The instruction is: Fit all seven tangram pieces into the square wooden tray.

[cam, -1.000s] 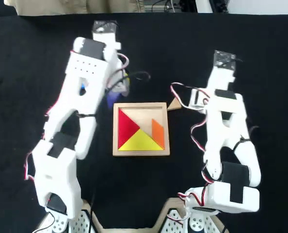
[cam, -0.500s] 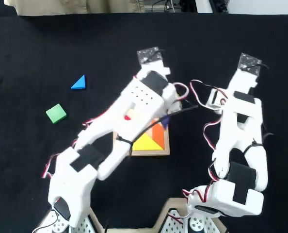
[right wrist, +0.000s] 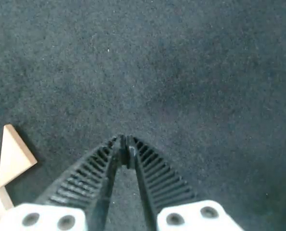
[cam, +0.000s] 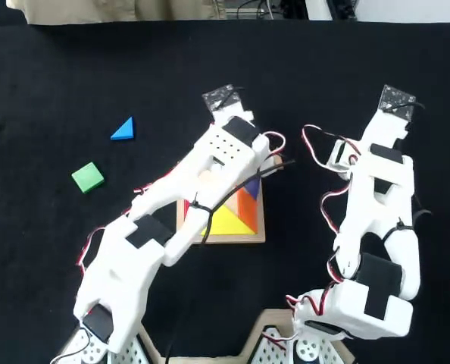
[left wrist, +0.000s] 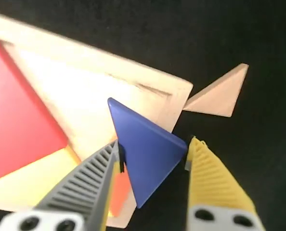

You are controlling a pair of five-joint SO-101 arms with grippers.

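Tabletop (cam: 51,61): covered edge to edge in matte black cloth.
Far edge, left: a strip of beige cloth (cam: 96,9) is seen.
Far edge, middle: dark cables (cam: 248,7) are bunched.
Far edge, right: a white surface (cam: 414,9) is lit brightly.

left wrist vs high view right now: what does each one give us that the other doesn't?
Left wrist: the left gripper pinching the dark blue triangle over a corner of the tray, the red triangle lying in the tray, and a plain wooden triangle just outside that corner. High view: the green square and small blue triangle loose on the cloth, plus the right arm off to the side. Both: the tray and the yellow triangle in it.
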